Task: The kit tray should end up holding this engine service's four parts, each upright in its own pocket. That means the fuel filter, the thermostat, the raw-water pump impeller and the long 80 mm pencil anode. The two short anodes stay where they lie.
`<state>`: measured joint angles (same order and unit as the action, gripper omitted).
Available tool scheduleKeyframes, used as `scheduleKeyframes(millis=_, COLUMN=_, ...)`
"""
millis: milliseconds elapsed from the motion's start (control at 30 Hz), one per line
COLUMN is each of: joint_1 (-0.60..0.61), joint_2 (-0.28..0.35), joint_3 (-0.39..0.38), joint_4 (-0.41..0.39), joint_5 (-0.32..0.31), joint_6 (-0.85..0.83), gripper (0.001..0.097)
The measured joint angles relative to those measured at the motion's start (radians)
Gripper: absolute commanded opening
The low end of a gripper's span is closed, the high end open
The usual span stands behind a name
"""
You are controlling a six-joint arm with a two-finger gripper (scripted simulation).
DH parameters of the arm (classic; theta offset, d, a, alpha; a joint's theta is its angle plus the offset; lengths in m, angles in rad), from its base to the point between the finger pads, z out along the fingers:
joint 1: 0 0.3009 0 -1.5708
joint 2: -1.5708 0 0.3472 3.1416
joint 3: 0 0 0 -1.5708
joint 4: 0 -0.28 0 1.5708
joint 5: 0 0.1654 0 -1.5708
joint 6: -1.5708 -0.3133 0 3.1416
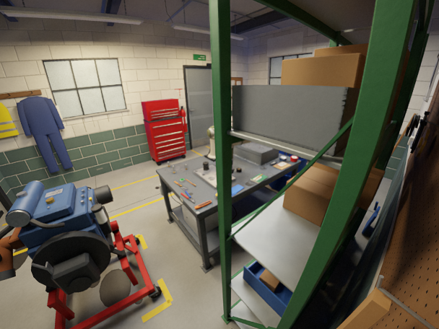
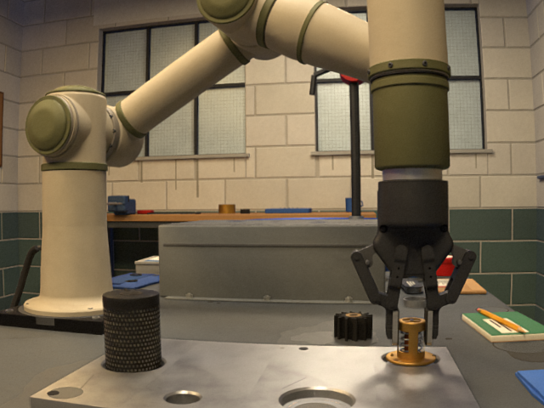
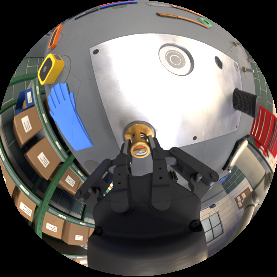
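Observation:
The brass thermostat [image 2: 411,343] stands upright with its flange seated in a pocket at the far right corner of the steel kit tray [image 2: 255,373], and its top is between the fingers of my open gripper [image 2: 409,327]. The wrist camera looks straight down on the thermostat [image 3: 139,147] between my fingers. The black perforated fuel filter [image 2: 131,330] stands upright in its pocket at the tray's left corner. The black impeller [image 2: 353,325] sits on the bench behind the tray. A large round pocket [image 2: 316,397] and a small one [image 2: 182,397] are empty. Small brass anodes [image 3: 244,69] lie beyond the tray edge.
A grey box [image 2: 268,259] stands behind the tray, with the arm's base [image 2: 66,246] at its left. A green notebook with a pencil [image 2: 503,325] lies to the right. A blue glove [image 3: 68,116] and a yellow tape measure [image 3: 50,68] lie beside the tray.

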<state>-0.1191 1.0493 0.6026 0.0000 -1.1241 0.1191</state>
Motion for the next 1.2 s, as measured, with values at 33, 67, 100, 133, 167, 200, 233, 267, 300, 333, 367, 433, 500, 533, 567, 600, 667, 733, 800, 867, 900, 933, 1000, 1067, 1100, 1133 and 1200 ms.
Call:
scheduleKeyframes(millis=33, joint_1=0.000, joint_2=0.000, joint_3=0.000, joint_4=0.000, joint_5=0.000, joint_6=0.000, gripper=0.0080)
scheduleKeyframes(millis=67, joint_1=0.000, joint_2=0.001, joint_3=0.000, joint_4=0.000, joint_5=0.001, joint_6=0.000, gripper=0.0080)
scheduleKeyframes(millis=100, joint_1=0.000, joint_2=0.001, joint_3=0.000, joint_4=0.000, joint_5=0.001, joint_6=0.000, gripper=0.0080)
scheduleKeyframes(millis=133, joint_1=0.000, joint_2=0.001, joint_3=-0.001, joint_4=0.000, joint_5=0.002, joint_6=0.000, gripper=0.0080)
scheduleKeyframes(millis=167, joint_1=0.000, joint_2=0.002, joint_3=-0.001, joint_4=0.000, joint_5=0.002, joint_6=0.000, gripper=0.0080)
scheduleKeyframes(millis=200, joint_1=0.000, joint_2=0.002, joint_3=-0.001, joint_4=0.000, joint_5=0.003, joint_6=0.000, gripper=0.0080)
scheduleKeyframes(millis=233, joint_1=0.000, joint_2=0.003, joint_3=-0.001, joint_4=0.000, joint_5=0.004, joint_6=0.000, gripper=0.0080)
scheduleKeyframes(millis=267, joint_1=0.000, joint_2=0.003, joint_3=-0.001, joint_4=0.000, joint_5=0.004, joint_6=0.000, gripper=0.0080)
scheduleKeyframes(millis=300, joint_1=0.000, joint_2=0.004, joint_3=-0.001, joint_4=0.000, joint_5=0.005, joint_6=0.000, gripper=0.0080)
scheduleKeyframes(millis=333, joint_1=0.000, joint_2=0.004, joint_3=-0.002, joint_4=0.000, joint_5=0.006, joint_6=0.000, gripper=0.0080)
scheduleKeyframes(millis=367, joint_1=0.000, joint_2=0.005, joint_3=-0.002, joint_4=0.000, joint_5=0.006, joint_6=0.000, gripper=0.0080)
scheduleKeyframes(millis=433, joint_1=0.000, joint_2=0.006, joint_3=-0.002, joint_4=0.000, joint_5=0.008, joint_6=0.000, gripper=0.0080)
scheduleKeyframes(millis=500, joint_1=0.000, joint_2=0.007, joint_3=-0.003, joint_4=0.000, joint_5=0.010, joint_6=0.000, gripper=0.0080)
scheduleKeyframes(millis=533, joint_1=0.000, joint_2=0.008, joint_3=-0.003, joint_4=0.000, joint_5=0.010, joint_6=0.000, gripper=0.0080)
scheduleKeyframes(millis=567, joint_1=0.000, joint_2=0.008, joint_3=-0.003, joint_4=0.000, joint_5=0.011, joint_6=0.000, gripper=0.0080)
scheduleKeyframes(millis=600, joint_1=0.000, joint_2=0.009, joint_3=-0.004, joint_4=0.000, joint_5=0.012, joint_6=0.000, gripper=0.0080)
scheduleKeyframes(millis=667, joint_1=0.000, joint_2=0.010, joint_3=-0.004, joint_4=0.000, joint_5=0.014, joint_6=0.000, gripper=0.0080)
scheduleKeyframes(millis=733, joint_1=0.000, joint_2=0.011, joint_3=-0.004, joint_4=0.000, joint_5=0.016, joint_6=0.000, gripper=0.0080)
scheduleKeyframes(millis=800, joint_1=0.000, joint_2=0.012, joint_3=-0.005, joint_4=0.000, joint_5=0.017, joint_6=0.000, gripper=0.0080)
scheduleKeyframes(millis=867, joint_1=0.000, joint_2=0.014, joint_3=-0.005, joint_4=0.000, joint_5=0.019, joint_6=0.000, gripper=0.0080)
scheduleKeyframes(millis=900, joint_1=0.000, joint_2=0.014, joint_3=-0.005, joint_4=0.000, joint_5=0.019, joint_6=0.000, gripper=0.0080)
scheduleKeyframes(millis=933, joint_1=0.000, joint_2=0.013, joint_3=-0.005, joint_4=0.000, joint_5=0.019, joint_6=0.000, gripper=0.0080)
scheduleKeyframes(millis=1000, joint_1=0.000, joint_2=0.013, joint_3=-0.005, joint_4=0.000, joint_5=0.019, joint_6=0.000, gripper=0.0080)
scheduleKeyframes(millis=1067, joint_1=0.000, joint_2=0.013, joint_3=-0.005, joint_4=0.000, joint_5=0.019, joint_6=0.000, gripper=0.0095)
scheduleKeyframes(millis=1100, joint_1=0.000, joint_2=0.013, joint_3=-0.005, joint_4=0.000, joint_5=0.019, joint_6=0.000, gripper=0.0115)
scheduleKeyframes(millis=1133, joint_1=0.000, joint_2=0.013, joint_3=-0.005, joint_4=0.000, joint_5=0.019, joint_6=0.000, gripper=0.0135)
scheduleKeyframes(millis=1200, joint_1=0.000, joint_2=0.013, joint_3=-0.005, joint_4=0.000, joint_5=0.019, joint_6=0.000, gripper=0.0175)
